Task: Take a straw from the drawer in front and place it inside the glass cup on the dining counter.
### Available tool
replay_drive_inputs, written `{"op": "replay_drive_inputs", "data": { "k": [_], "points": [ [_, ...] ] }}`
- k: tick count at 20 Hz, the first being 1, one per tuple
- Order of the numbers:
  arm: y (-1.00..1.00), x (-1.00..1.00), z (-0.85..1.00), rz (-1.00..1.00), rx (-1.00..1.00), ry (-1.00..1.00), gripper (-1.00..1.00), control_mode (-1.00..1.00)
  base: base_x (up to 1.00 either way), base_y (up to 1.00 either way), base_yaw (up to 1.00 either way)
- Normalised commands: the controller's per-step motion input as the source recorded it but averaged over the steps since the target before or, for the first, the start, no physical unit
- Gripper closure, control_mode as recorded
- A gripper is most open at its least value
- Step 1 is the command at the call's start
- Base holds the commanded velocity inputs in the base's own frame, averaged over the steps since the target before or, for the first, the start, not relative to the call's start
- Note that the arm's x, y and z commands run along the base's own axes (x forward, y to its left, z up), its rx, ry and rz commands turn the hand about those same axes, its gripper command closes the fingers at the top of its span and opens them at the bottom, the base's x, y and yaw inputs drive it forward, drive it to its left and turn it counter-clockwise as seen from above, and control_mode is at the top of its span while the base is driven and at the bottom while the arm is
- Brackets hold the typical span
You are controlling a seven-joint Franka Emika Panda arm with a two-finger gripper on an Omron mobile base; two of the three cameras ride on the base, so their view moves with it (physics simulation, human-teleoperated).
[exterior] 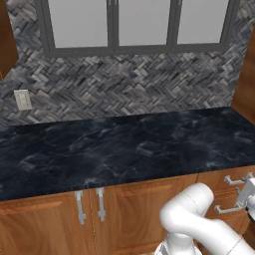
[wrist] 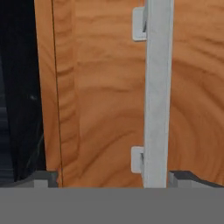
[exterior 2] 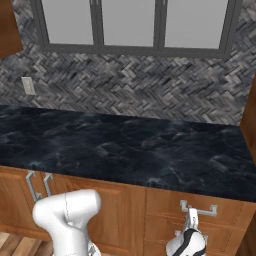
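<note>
The drawer (wrist: 105,109) of orange-brown wood is shut, the top one of a stack under the worktop (exterior: 216,180) (exterior 2: 162,201). Its silver bar handle (wrist: 157,87) runs lengthwise through the hand view, which is rolled a quarter turn. My gripper (wrist: 116,179) is open right in front of the drawer, and the handle stands between the two fingertips, nearer one of them. From the base views, the gripper (exterior: 247,193) (exterior 2: 193,216) hangs just below the worktop's edge at that handle (exterior 2: 199,208). The straw, the glass cup and the dining counter are out of view.
A black marble-look worktop (exterior: 124,144) backed by grey herringbone tiles (exterior: 129,84) spans both base views. Cabinet doors with vertical silver handles (exterior: 79,206) stand left of the drawers. A second drawer handle (exterior: 229,210) sits lower. A wall socket (exterior: 22,99) is at the left.
</note>
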Motion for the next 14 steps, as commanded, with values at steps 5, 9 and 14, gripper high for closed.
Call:
{"op": "replay_drive_inputs", "data": {
  "k": [5, 9, 14],
  "points": [
    [-0.23, 0.13, -0.31, -0.01, 0.0, 0.0, -1.0, -1.0, 0.0, 0.0, 0.0],
    [-0.24, 0.13, -0.28, -0.01, 0.0, 0.0, -1.0, -1.0, 0.0, 0.0, 0.0],
    [-0.18, 0.2, -0.23, -0.01, 0.0, 0.0, -1.0, -1.0, 0.0, 0.0, 0.0]
  ]
}}
